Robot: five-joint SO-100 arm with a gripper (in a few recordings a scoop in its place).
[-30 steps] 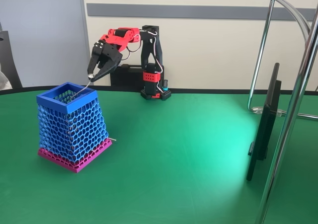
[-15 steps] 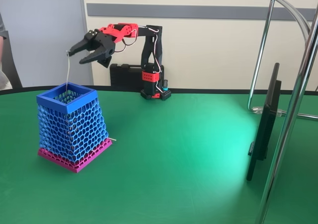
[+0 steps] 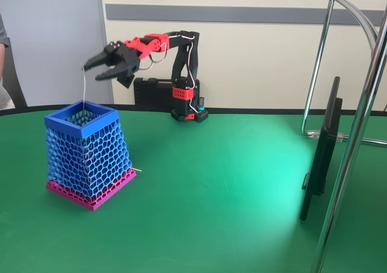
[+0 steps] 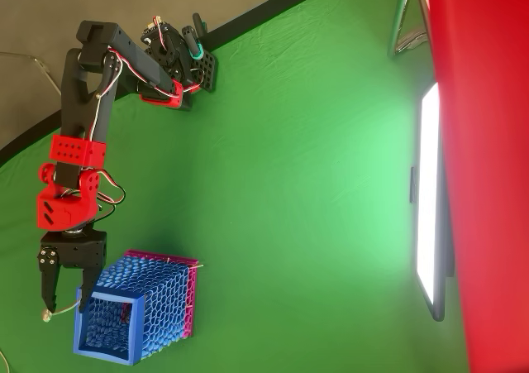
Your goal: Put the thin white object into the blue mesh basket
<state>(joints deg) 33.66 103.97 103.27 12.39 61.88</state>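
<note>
The gripper (image 3: 91, 69) is up in the air above the basket (image 3: 89, 154). Its two fingers look spread apart at the tips, yet the stick (image 3: 83, 88) hangs from the very tip, so it must be pinched there or caught on the little knob at its top. I cannot tell which. From the overhead view, the gripper (image 4: 64, 300) sits just off one side of the basket (image 4: 132, 317), and the stick (image 4: 66, 308) reaches from the fingertip toward the basket's rim.

The stick hangs almost straight down from the gripper. Its lower part hangs inside the basket, below the blue rim on the side nearer the arm. So it is partly in the hole but not dropped in yet.

Here is what could go wrong. The stick is very thin and held only at its top, so it can swing. If the gripper lets go while the stick is swinging, the stick could hit the thick blue rim and tip out onto the green desk (image 3: 211, 194). It hangs close to the rim, not over the middle of the basket, so there is little room for a miss. The stick could also slide through a hole in the basket's sides and poke out. If the knob is just hooked on a finger, the stick might stay stuck when the fingers open.

A tiny white bit (image 3: 138, 170) lies on the desk by the pink bottom of the basket. That is not the stick.
</note>
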